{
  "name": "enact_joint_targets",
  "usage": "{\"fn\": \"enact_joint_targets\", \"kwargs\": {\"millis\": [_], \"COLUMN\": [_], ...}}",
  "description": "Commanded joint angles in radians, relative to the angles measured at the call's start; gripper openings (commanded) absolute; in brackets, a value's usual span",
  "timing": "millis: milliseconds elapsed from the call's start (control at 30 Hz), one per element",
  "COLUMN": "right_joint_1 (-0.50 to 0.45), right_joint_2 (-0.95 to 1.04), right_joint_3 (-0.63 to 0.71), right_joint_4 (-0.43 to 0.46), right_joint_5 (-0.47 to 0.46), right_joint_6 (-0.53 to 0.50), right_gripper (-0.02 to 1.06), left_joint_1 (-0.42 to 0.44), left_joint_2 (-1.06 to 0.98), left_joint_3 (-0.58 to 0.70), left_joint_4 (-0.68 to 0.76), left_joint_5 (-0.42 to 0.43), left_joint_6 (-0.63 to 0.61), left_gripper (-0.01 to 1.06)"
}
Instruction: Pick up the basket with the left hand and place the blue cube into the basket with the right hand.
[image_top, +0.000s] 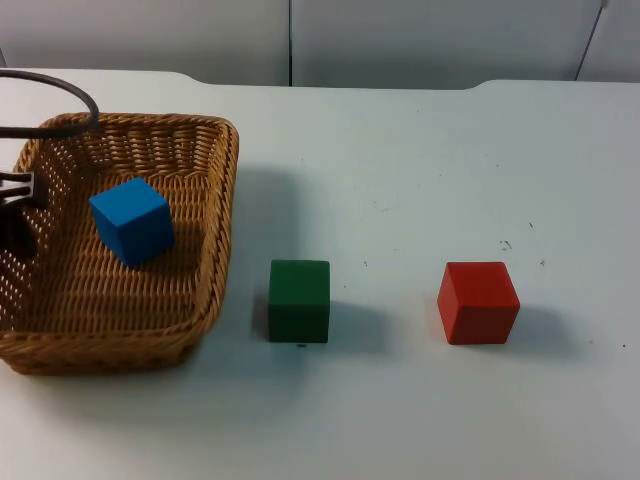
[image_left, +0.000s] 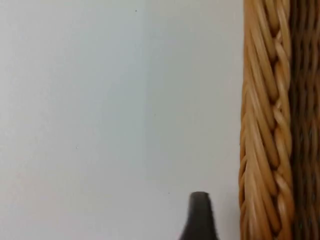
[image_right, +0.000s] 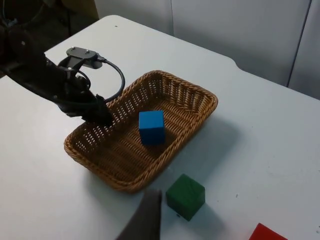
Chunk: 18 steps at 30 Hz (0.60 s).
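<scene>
Risk: the woven wicker basket (image_top: 205, 250) could be tipped or dropped if it was lifted by one wall only. The blue wooden cube (image_top: 132, 220) inside it could then slide and tumble out over the low rim. This was only a guess from how things lay.

Another risk: the green wooden cube (image_top: 299, 300) sat just beside the basket's right wall and could be bumped if the basket was swung that way.

Left gripper (image_right: 100, 112): it was seen at the basket's left wall, in the right wrist view. One finger looked to be inside the wall. Whether the wall was really pinched could not be told. In the left wrist view, the basket's braided rim was seen close beside a black fingertip (image_left: 199, 215).

Right gripper: it was held back from the cubes, looking down on the table from the near right. It appeared to be waiting. How far it was opened could not be told, and nothing was seen in it.

Blue cube: it was found lying inside the basket, a little tilted, near the middle of the floor.

Red wooden cube (image_top: 478, 302): it was left on the white table (image_top: 420, 160), well apart to the right of the green one.
</scene>
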Motion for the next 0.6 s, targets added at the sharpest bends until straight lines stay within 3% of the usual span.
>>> {"fn": "enact_joint_targets", "kwargs": {"millis": [0,100,300,567], "right_joint_1": [0.002,0.002,0.002,0.002], "right_joint_2": [-0.004,-0.004,-0.004,-0.004], "right_joint_3": [0.004,0.004,0.004,0.004], "right_joint_4": [-0.007,-0.007,-0.007,-0.03], "right_joint_5": [0.0,0.006,0.019,0.009], "right_joint_6": [0.002,0.002,0.002,0.0], "right_gripper": [0.88,0.88,0.88,0.88], "left_joint_1": [0.004,0.004,0.004,0.004], "left_joint_2": [-0.001,-0.018,-0.113,-0.405], "left_joint_3": [-0.001,-0.001,-0.001,-0.001], "left_joint_4": [0.003,0.003,0.047,0.029], "left_joint_5": [-0.007,-0.003,0.004,0.111], "left_joint_6": [0.0,0.0,0.0,-0.011], "left_gripper": [0.69,0.77,0.77,0.77]}}
